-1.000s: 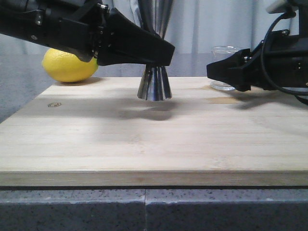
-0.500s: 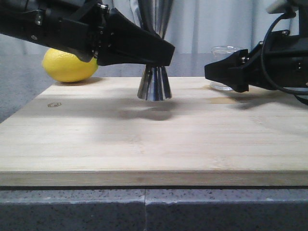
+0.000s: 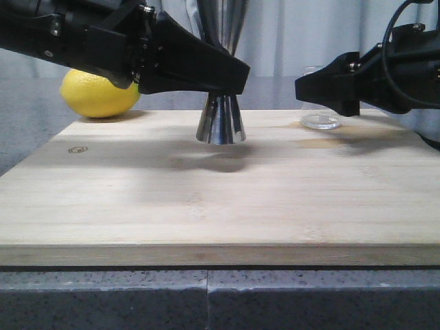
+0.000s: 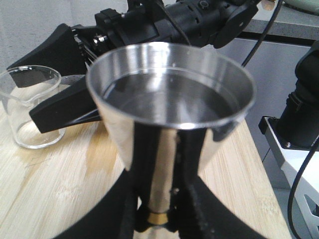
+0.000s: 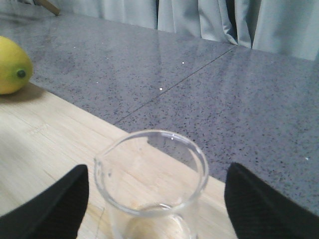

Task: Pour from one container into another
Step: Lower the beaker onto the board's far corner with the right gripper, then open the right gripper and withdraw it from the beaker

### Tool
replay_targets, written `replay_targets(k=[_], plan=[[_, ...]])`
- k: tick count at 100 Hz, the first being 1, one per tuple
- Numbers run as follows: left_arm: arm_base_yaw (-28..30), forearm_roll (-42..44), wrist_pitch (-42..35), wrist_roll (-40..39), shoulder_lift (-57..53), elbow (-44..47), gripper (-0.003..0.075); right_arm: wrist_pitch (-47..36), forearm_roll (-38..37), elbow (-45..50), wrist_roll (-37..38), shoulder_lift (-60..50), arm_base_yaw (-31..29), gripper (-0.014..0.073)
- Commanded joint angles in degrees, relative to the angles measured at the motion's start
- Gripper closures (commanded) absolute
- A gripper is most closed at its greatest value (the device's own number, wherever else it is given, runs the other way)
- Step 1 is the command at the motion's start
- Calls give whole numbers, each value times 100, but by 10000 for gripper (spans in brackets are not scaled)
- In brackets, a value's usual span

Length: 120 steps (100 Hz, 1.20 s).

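My left pincer clamped the full steel hourglass jigger; my right pincer, apart, straddled the emptied clear glass beaker; withdrawal seemed next.

The right gripper is raised slightly from before, so more of the glass beaker is exposed beneath it.

Soft, even light fills all three views, fairly bright. In the front view, diffuse shadows of the arms lie across the wooden board, darkest under the jigger, whose steel shows vertical highlights. In the left wrist view the jigger's rim glares and the foreground blurs. The right wrist view blurs the beaker slightly.
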Motion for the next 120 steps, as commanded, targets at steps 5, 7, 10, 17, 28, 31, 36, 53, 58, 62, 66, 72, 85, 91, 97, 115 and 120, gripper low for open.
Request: replay_targets(k=[5, 7, 10, 17, 28, 31, 36, 53, 58, 62, 66, 72, 85, 91, 97, 115, 120], plan=[[-58, -400, 564, -58, -291, -165, 734, -486, 32, -109, 68, -244, -5, 70], [-58, -400, 564, -58, -291, -165, 734, -528, 32, -109, 83, -244, -5, 70], [-58, -400, 564, -58, -291, -165, 734, -562, 32, -109, 83, -253, -5, 71], [-58, -400, 564, -58, -291, -165, 734, -600, 32, -109, 83, -294, -5, 71], [-58, -400, 564, -58, -291, -165, 734, -565, 32, -109, 83, -445, -5, 71], [-58, -400, 564, -58, -291, -165, 734, -549, 32, -109, 83, -495, -5, 71], [-58, -400, 564, -58, -291, -165, 734, -540, 32, -109, 83, -585, -5, 71], [-58, -400, 564, -58, -291, -165, 734, -485, 32, -109, 321, -996, -5, 71], [-58, -400, 564, -58, -291, -165, 734, -485, -8, -109, 345, -1145, -5, 71], [-58, -400, 564, -58, -291, -165, 734, -485, -41, -109, 388, -1264, -5, 71], [-47, -400, 564, -58, -291, -165, 734, -475, -100, -109, 458, -1445, -5, 71], [-37, -400, 564, -58, -291, -165, 734, -468, -154, -109, 575, -1653, -5, 71], [53, -400, 602, -58, -291, -165, 734, -283, -294, -109, 835, -2137, -5, 71], [96, -400, 618, -58, -291, -165, 734, -198, -401, -109, 1007, -2369, -5, 71], [155, -400, 618, -58, -291, -165, 734, -175, -513, -109, 1167, -2572, -5, 71], [358, -412, 618, -38, -291, -165, 733, 24, -858, -109, 1626, -3062, -5, 71], [414, -420, 618, 24, -291, -165, 733, 133, -980, -109, 1765, -3162, -5, 71]])
